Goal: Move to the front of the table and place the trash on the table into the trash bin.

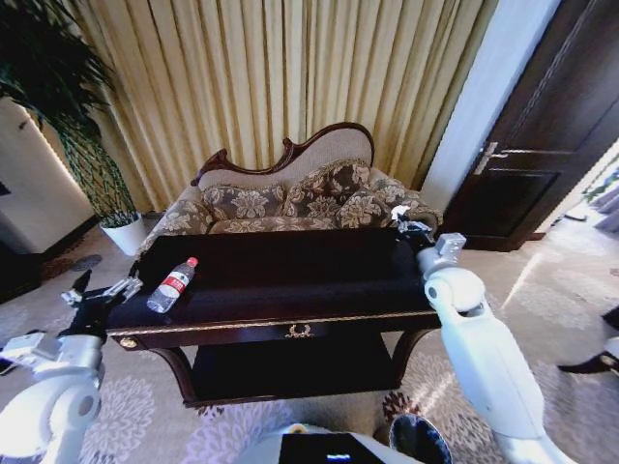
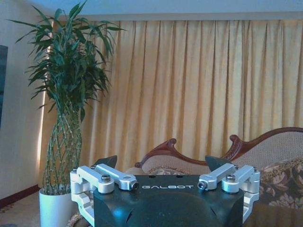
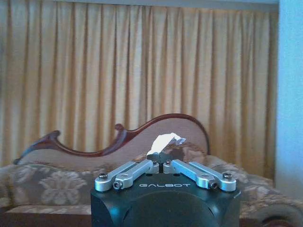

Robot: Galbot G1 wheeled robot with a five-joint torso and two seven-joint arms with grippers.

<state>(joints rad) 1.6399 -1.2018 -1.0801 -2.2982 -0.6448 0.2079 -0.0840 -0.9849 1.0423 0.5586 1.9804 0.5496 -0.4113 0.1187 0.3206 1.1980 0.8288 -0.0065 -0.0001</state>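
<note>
On the left part of the dark glossy bench (image 1: 290, 280), near its front edge, a clear plastic bottle (image 1: 172, 286) with a red cap and red-white label lies on its side, cap toward the sofa (image 1: 290, 198). Just off the bench's left end, the left end effector (image 1: 99, 292) hovers with its fingers (image 2: 105, 163) spread wide apart and nothing between them; the left wrist view looks past them to the curtain (image 2: 189, 80) and a tall potted plant (image 2: 66, 94). At the bench's far right corner, the right end effector (image 1: 406, 227) is raised above the surface with its fingertips together, clamped on a white crumpled scrap (image 3: 164, 141) that sticks up from between them in the right wrist view. Down on the patterned carpet near the bench's front right leg, beside the robot's base, stands the small round dark trash bin (image 1: 419, 437); its inside looks dark and its contents cannot be made out.
</note>
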